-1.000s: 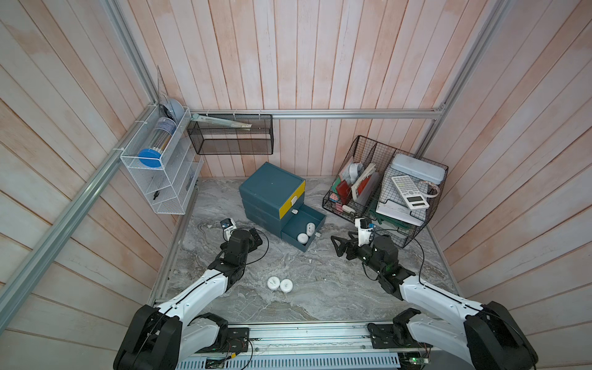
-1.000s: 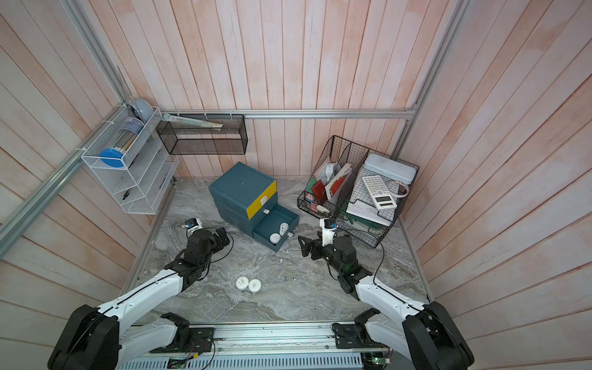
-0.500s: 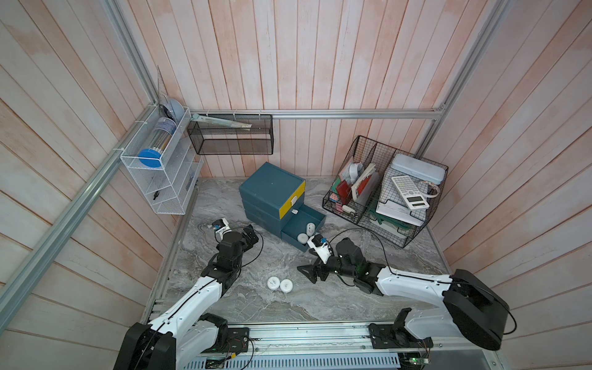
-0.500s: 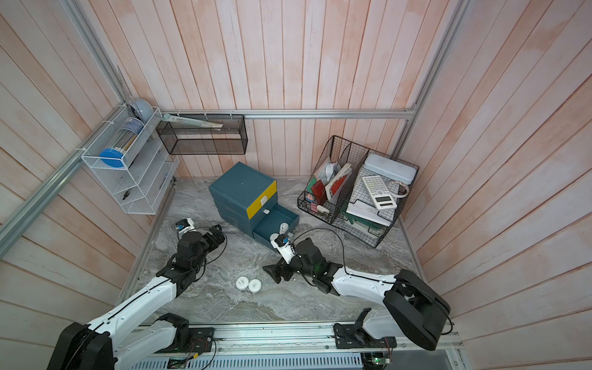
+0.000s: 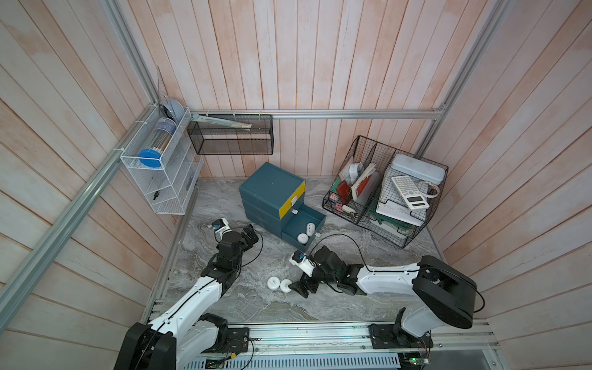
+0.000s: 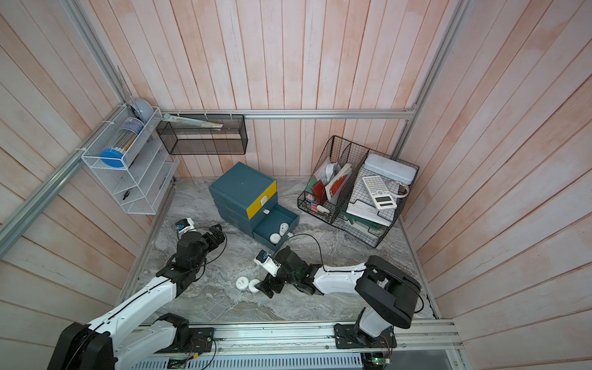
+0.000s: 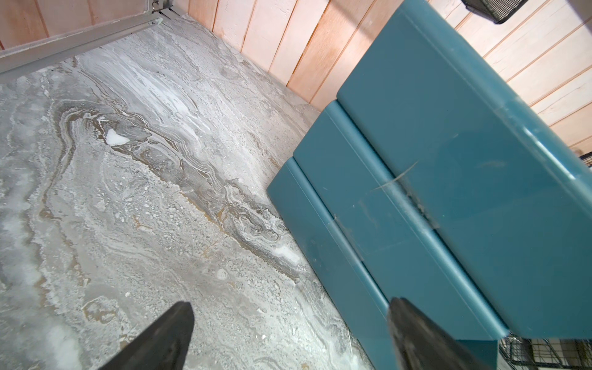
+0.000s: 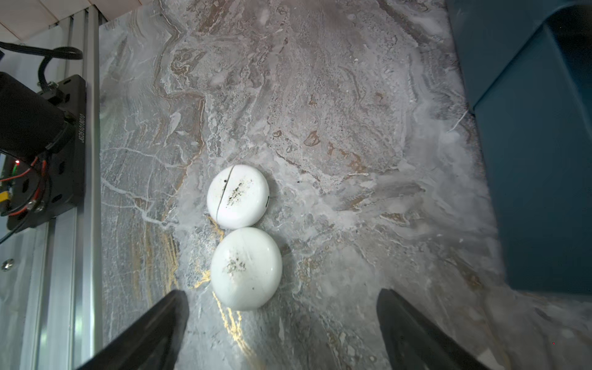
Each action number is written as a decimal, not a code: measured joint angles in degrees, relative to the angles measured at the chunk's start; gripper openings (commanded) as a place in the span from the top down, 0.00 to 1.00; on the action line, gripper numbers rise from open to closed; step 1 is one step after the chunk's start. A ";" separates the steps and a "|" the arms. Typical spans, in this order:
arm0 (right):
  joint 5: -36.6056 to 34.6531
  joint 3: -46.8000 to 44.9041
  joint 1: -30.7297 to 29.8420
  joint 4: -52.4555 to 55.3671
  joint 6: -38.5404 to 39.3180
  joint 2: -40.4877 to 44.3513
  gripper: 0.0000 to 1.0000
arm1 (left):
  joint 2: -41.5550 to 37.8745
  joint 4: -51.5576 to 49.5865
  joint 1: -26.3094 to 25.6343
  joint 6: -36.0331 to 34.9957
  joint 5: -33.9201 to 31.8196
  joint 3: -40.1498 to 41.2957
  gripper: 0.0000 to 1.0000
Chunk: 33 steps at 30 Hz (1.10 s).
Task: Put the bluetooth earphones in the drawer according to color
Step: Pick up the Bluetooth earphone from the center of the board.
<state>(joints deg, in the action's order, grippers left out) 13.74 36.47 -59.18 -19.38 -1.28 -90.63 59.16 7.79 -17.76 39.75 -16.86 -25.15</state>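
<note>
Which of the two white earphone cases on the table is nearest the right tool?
The smooth white rounded case just ahead of the open right tool; its touching twin, showing a seam, lies beyond.

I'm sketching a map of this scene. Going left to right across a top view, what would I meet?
White wire rack, left end effector, first white earphone case, second white earphone case, right end effector, black wire basket. Drawer cabinet omitted: it overlaps several.

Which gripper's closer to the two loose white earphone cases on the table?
Right. The right gripper is open right beside the white earphone cases, not touching them. The left gripper, also open, is farther back, next to the side of the drawer cabinet.
</note>
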 measured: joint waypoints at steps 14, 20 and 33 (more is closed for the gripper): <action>-5.20 12.33 -4.74 10.49 4.61 -12.17 0.17 | 0.11 0.46 0.24 0.00 0.57 0.00 0.00; -7.32 14.14 -5.35 11.78 5.79 -13.40 0.24 | 0.28 0.57 0.37 0.00 1.01 0.00 0.00; -9.07 13.20 -5.62 12.55 6.40 -12.31 0.23 | 0.26 0.59 0.50 0.02 1.44 0.00 0.00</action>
<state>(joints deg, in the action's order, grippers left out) 4.67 49.67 -64.79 -6.83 5.13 -102.94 59.42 8.38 -17.26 39.77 -15.42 -25.15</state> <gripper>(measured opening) 0.798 0.999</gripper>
